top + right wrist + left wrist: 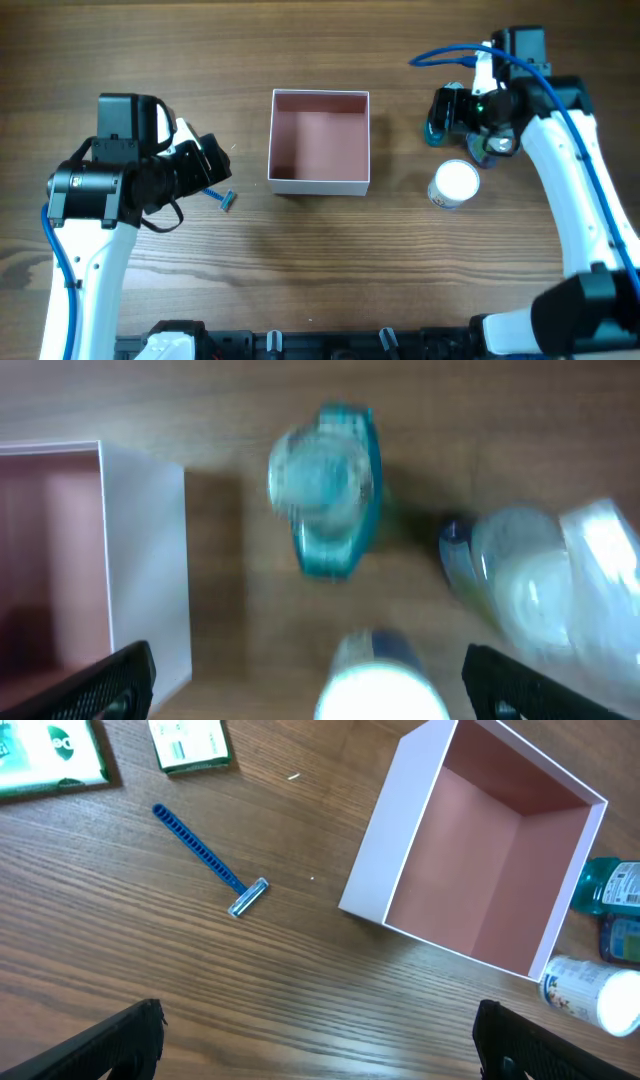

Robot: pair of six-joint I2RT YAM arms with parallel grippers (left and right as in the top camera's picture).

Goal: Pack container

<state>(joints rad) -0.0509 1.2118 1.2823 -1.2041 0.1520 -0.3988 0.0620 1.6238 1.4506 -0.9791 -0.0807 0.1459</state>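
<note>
Container (320,140) empty; both arms hover nearby.
Overhead: it sits in the middle of the table (320,280). Left wrist: left jaws spread wide near the blue razor (208,858), holding still well above the table. Right wrist, blurred: right jaws open above the teal bottle (330,485).

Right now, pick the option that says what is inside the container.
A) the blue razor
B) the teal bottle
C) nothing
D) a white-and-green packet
C: the container shows only its bare pink floor in the overhead and left wrist views, while the razor and the teal bottle sit outside its walls.
</note>
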